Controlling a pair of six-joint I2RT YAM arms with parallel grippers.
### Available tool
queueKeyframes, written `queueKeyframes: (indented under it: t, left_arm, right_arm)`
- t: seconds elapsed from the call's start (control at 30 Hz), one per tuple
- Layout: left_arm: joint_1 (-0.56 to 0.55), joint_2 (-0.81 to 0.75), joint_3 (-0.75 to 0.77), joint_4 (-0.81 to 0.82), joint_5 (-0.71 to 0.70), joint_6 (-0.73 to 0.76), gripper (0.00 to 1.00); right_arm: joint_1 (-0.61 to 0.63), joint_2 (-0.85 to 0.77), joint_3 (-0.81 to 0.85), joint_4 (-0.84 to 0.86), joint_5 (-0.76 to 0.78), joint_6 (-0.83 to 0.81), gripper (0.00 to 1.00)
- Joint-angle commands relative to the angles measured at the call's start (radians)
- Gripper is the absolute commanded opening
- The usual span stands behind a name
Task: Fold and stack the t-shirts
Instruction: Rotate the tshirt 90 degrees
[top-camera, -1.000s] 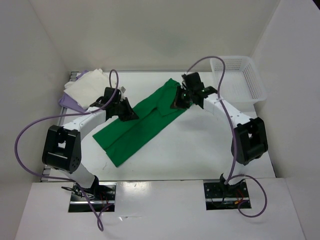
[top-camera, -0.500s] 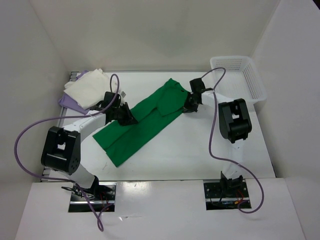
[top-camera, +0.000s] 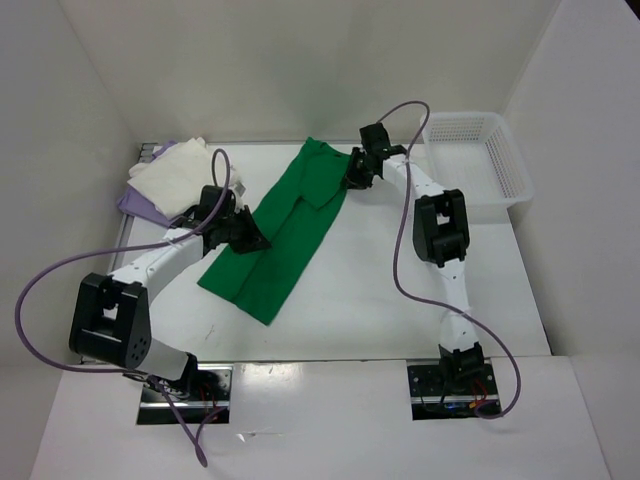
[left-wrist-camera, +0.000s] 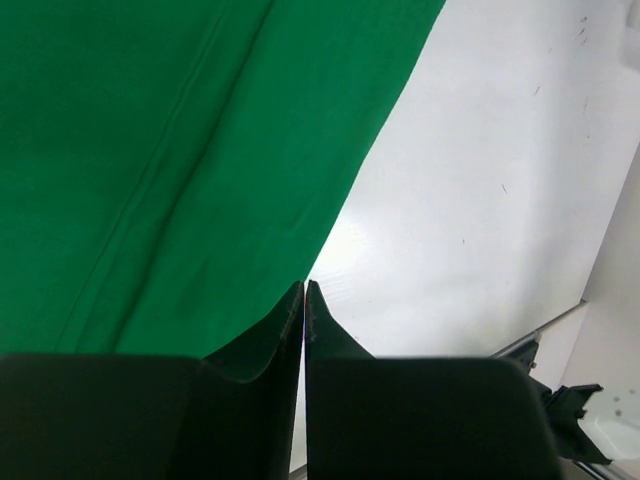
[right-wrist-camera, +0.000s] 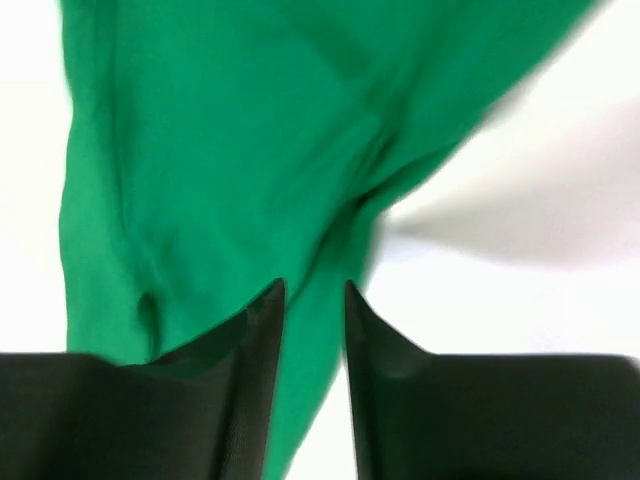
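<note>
The green t-shirt (top-camera: 290, 225), folded into a long strip, lies slanted across the middle of the table. My left gripper (top-camera: 260, 239) sits at its left edge, and in the left wrist view the jaws (left-wrist-camera: 305, 288) are shut right where the green cloth (left-wrist-camera: 180, 150) ends. My right gripper (top-camera: 351, 181) is at the strip's far right edge. In the right wrist view it (right-wrist-camera: 313, 290) stands open, with the green cloth (right-wrist-camera: 230, 130) lying loose below and between the fingers. The cream t-shirt (top-camera: 175, 170) rests on the lavender t-shirt (top-camera: 137, 205) at the far left.
A white mesh basket (top-camera: 482, 150) stands at the far right corner. White walls close the table in at the back and on both sides. Purple cables loop off both arms.
The right arm has swung the green shirt round, so it lies steeper and further left. The right gripper has moved to the far edge and opened, letting go of the cloth.
</note>
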Motion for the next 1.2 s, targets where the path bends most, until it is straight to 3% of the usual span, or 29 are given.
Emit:
queueKeyframes:
  t: [0.0, 0.13, 0.27, 0.43, 0.57, 0.6, 0.63, 0.67, 0.73, 0.87, 0.9, 0.93, 0.97, 1.1, 1.17]
  left_arm:
    - [-0.001, -0.051, 0.043, -0.035, -0.045, 0.039, 0.07]
    - [0.008, -0.049, 0.043, -0.035, -0.045, 0.039, 0.1]
    - [0.157, -0.037, -0.012, -0.067, -0.007, 0.039, 0.11]
    - [0.256, -0.037, -0.059, -0.102, 0.029, 0.075, 0.23]
    - [0.265, -0.014, -0.07, -0.102, 0.089, 0.075, 0.52]
    - [0.265, -0.014, -0.07, -0.111, 0.089, 0.084, 0.75]
    - [0.265, -0.014, -0.07, -0.111, 0.089, 0.085, 0.84]
    - [0.265, -0.014, -0.07, -0.125, 0.089, 0.1, 0.93]
    - [0.265, -0.026, -0.07, -0.145, 0.075, 0.115, 1.0]
    - [0.265, -0.046, -0.082, -0.154, 0.052, 0.127, 0.98]
    - [0.265, -0.058, -0.082, -0.136, 0.052, 0.127, 0.87]
    - [0.265, -0.058, -0.094, -0.136, 0.067, 0.127, 0.72]
    - [0.265, -0.058, -0.095, -0.136, 0.067, 0.127, 0.48]
    - [0.183, -0.012, -0.075, -0.136, 0.043, 0.138, 0.27]
    - [0.132, 0.003, -0.075, -0.136, 0.043, 0.128, 0.27]
  right_arm:
    - [0.058, -0.22, -0.151, -0.039, -0.014, -0.029, 0.37]
    - [0.165, -0.459, -0.517, 0.075, -0.123, 0.02, 0.48]
    - [0.331, -0.606, -0.84, 0.21, -0.189, 0.135, 0.55]
    - [0.405, -0.628, -1.011, 0.402, -0.248, 0.313, 0.59]
    - [0.405, -0.529, -0.964, 0.439, -0.232, 0.313, 0.55]
    - [0.405, -0.492, -0.947, 0.43, -0.219, 0.313, 0.53]
    - [0.405, -0.475, -0.917, 0.429, -0.219, 0.313, 0.52]
    - [0.405, -0.46, -0.904, 0.429, -0.219, 0.313, 0.5]
    - [0.405, -0.423, -0.893, 0.462, -0.219, 0.325, 0.47]
    - [0.393, -0.389, -0.864, 0.419, -0.188, 0.313, 0.14]
    - [0.364, -0.389, -0.884, 0.41, -0.188, 0.301, 0.05]
    - [0.344, -0.427, -0.933, 0.409, -0.188, 0.292, 0.02]
    - [0.321, -0.453, -0.959, 0.391, -0.188, 0.258, 0.0]
    - [0.146, -0.597, -1.086, 0.273, -0.174, 0.102, 0.0]
    - [0.097, -0.657, -1.105, 0.166, -0.174, 0.034, 0.0]
